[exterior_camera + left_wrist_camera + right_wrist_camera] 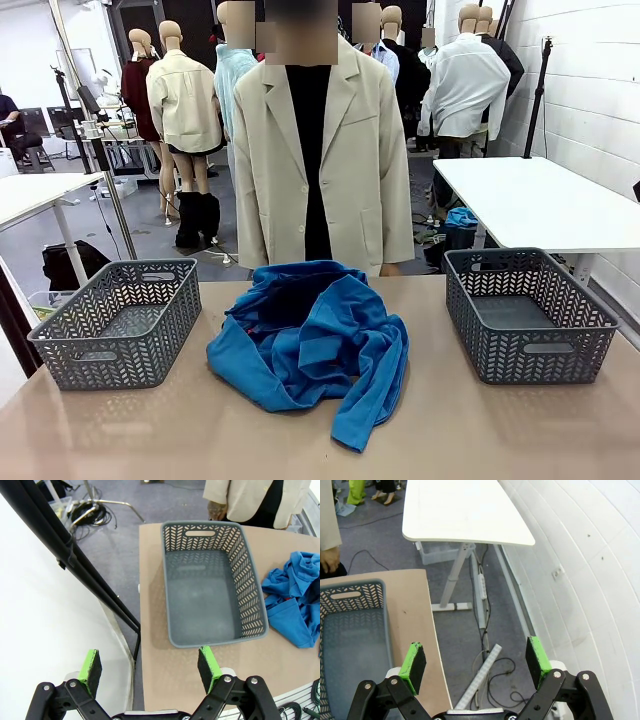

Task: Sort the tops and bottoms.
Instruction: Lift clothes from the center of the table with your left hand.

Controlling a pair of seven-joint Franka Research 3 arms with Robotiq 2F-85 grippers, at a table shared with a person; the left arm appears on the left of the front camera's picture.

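Tops [335, 350] piled on table [150, 430], ctr (L gripper [150, 666], R gripper [475, 658] agape).

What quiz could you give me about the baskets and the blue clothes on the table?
1. True or false: the left basket has nothing inside it.
2. Where does the blue clothes pile lie? A) on the table B) inside a basket C) on the floor
3. Fill in: the left gripper has its fingers ___.
Key: 1 true; 2 A; 3 open.
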